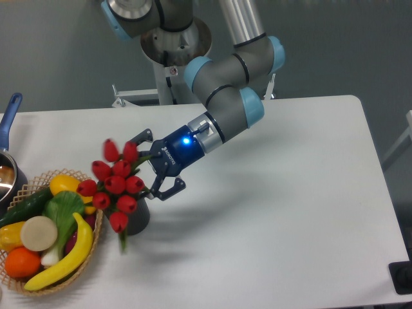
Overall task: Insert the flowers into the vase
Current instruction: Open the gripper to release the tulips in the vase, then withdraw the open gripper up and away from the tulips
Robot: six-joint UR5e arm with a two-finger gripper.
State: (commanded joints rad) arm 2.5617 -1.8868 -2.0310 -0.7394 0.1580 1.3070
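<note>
The flowers, a bunch of red tulip buds with green leaves, sit tilted in the top of the dark grey vase, which they mostly cover. One bud and a leaf hang down over the vase's left front. My gripper is just right of the bunch with its fingers spread open. The upper finger and the lower finger both stand apart from the stems.
A wicker basket of fruit and vegetables stands touching the vase on its left, with a banana near its rim. A pot with a blue handle sits at the left table edge.
</note>
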